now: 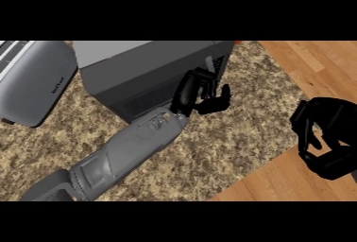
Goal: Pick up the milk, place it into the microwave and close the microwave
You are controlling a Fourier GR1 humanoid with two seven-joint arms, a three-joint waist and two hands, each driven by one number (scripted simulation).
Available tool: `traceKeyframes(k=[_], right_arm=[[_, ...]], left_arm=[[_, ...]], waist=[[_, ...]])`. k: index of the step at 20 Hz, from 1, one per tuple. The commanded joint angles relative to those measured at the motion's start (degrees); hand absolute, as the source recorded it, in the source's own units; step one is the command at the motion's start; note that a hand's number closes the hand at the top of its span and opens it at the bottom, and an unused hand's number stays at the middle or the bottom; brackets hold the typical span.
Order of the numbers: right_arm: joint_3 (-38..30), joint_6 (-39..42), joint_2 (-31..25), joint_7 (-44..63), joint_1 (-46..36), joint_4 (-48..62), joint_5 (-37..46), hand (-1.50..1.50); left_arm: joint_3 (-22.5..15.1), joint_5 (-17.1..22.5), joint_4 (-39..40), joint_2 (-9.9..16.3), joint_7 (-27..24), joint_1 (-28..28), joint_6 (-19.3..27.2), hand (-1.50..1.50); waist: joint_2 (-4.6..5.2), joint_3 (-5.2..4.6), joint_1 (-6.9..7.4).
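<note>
Right hand [326, 142] rests at the frame's right edge, fingers curled, holding nothing visible. At centre, the left hand [202, 94], fingers relaxed and empty, touches the microwave [140, 71] front on the counter [230, 137]. No milk shows; it is probably inside, with the door already shut.

Setting: domestic kitchen. Evidence: speckled beige-and-brown granite countertop [230, 142]; dark grey box-shaped microwave [146, 71] standing on it at the rear; rounded silver metal toaster [35, 82] just beside it at the left; light wooden plank floor [314, 66] beyond the counter's right edge.
</note>
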Motion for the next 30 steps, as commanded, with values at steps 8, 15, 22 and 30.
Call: traceKeyframes(k=[8, 15, 22, 30], right_arm=[[2.2, 3.0, -0.4, -0.8, 1.0, -5.0, -1.3, 1.50], [8.5, 6.0, -2.1, 3.9, 4.2, -7.8, -1.0, 1.50], [11.2, 3.5, 0.1, 5.1, 8.5, -11.6, -2.6, 1.50], [13.1, -1.2, 2.8, 5.6, 12.7, -16.7, -1.5, 1.50]], left_arm=[[0.3, 1.1, 1.1, -3.3, -0.9, -5.0, 0.9, 1.50], [5.7, 9.8, 1.4, -3.4, 4.9, 0.4, 1.6, 1.50], [15.9, 20.0, -0.7, -3.5, 1.4, 3.9, -4.0, 1.50], [14.1, 24.4, 2.2, -3.5, -0.5, 7.1, -12.6, 1.50]], waist=[[0.42, 0.21, -2.82], [1.92, -0.49, 0.17], [1.08, -0.85, 3.84], [0.53, -0.79, 6.57]])
